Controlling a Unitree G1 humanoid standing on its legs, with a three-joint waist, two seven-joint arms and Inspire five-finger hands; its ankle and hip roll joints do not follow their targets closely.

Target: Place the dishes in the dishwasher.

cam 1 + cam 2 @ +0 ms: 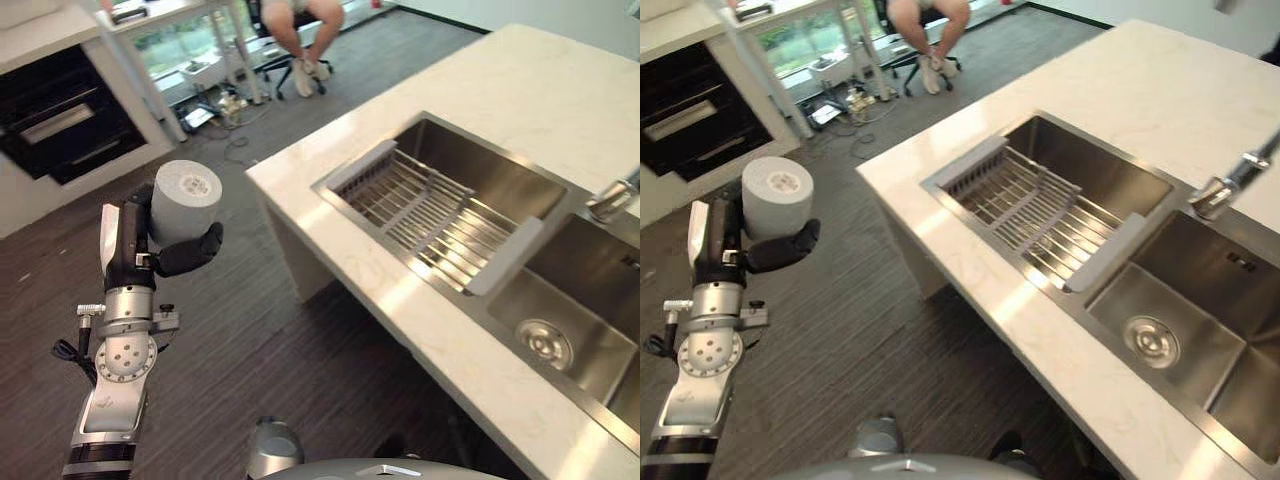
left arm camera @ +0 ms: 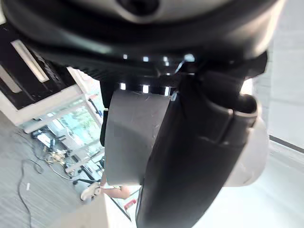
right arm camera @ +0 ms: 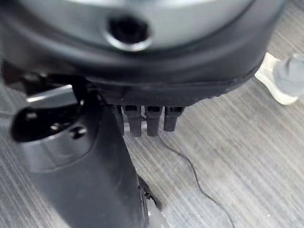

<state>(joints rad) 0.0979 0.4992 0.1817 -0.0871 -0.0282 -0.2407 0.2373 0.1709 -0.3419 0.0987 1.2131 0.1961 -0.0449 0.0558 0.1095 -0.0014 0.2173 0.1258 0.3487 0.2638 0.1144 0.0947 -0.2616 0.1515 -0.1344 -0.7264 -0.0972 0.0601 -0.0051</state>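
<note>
The left hand [image 1: 150, 250] grips a grey cup [image 1: 184, 201], fingers and thumb curled round its side, its base turned upward, held over the dark wood floor [image 1: 230, 330]. To that hand's right stands the white counter [image 1: 380, 280] with a steel double sink [image 1: 500, 180]; a wire dish rack [image 1: 425, 210] sits in the nearer basin. The right hand [image 3: 95, 156] hangs above the floor, its fingers spread open, holding nothing. Beyond the cup, a person [image 1: 305, 30] sits on a chair.

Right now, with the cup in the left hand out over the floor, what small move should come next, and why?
Probably carry it on toward the dark appliance. The left hand grips the grey cup, held away from the sink, whose rack holds no dishes.
</note>
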